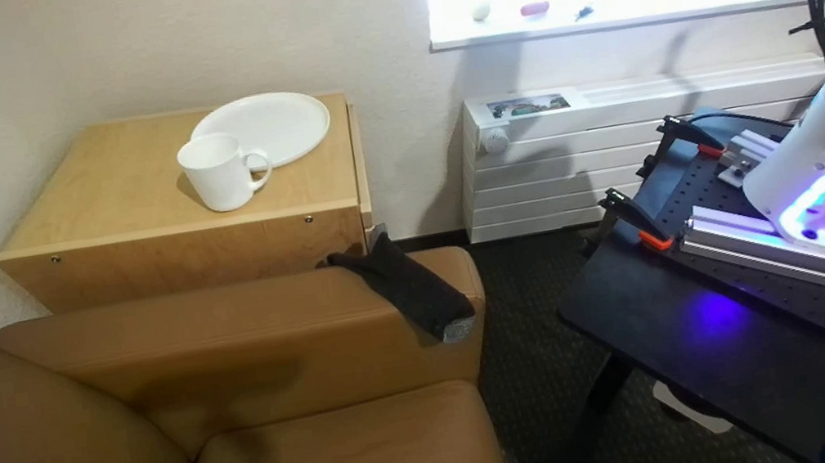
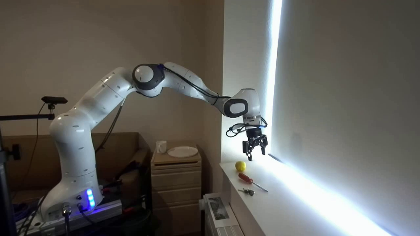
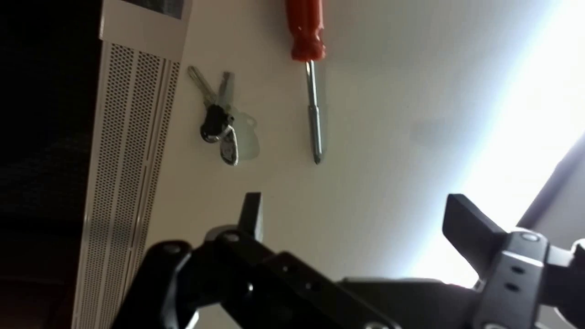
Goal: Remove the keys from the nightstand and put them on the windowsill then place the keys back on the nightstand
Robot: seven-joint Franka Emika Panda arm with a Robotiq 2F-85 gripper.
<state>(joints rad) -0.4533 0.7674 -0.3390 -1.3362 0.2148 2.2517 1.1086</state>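
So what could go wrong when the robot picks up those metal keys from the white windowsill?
The metal keys lie close to the edge of the white windowsill, so a nudge might send them down toward the white radiator. The open black gripper could also knock the red-handled metal screwdriver lying beside them. Later, bringing them back to the light wooden nightstand, it might bump the white mug standing by the round white plate.

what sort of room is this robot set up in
Probably living quarters, perhaps a dorm or small apartment: a brown couch, a wooden nightstand next to it, and a radiator below the windowsill suggest it.
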